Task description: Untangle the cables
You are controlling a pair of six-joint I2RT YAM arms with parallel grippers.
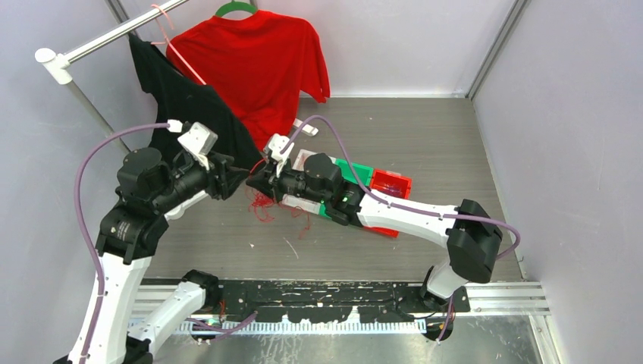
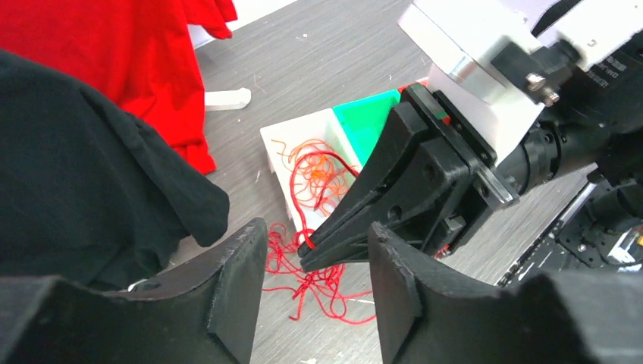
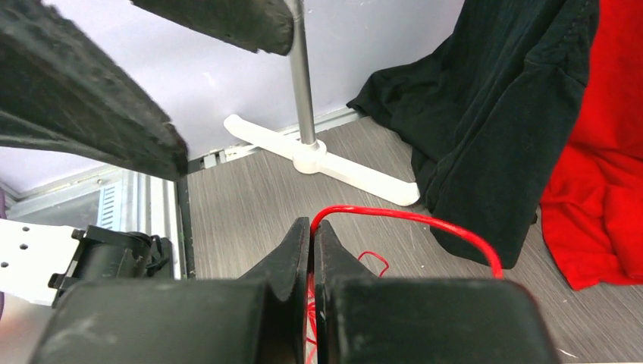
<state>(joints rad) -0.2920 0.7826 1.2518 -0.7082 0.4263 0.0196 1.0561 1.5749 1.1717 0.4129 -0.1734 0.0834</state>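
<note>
Left gripper (image 2: 317, 243) foremost: fingers spread, holding nothing. Right gripper (image 3: 312, 227) pinches strand of red cables (image 2: 307, 284), rest heaped on table (image 2: 364, 68) beneath. Orange cables (image 2: 317, 173) in white tray (image 2: 277, 148) behind. Risk: pulling one-handed drags whole heap, knots tighten, strand slips.

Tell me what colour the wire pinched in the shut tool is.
Red. The wire in the right tool shows best in the right wrist view.
</note>
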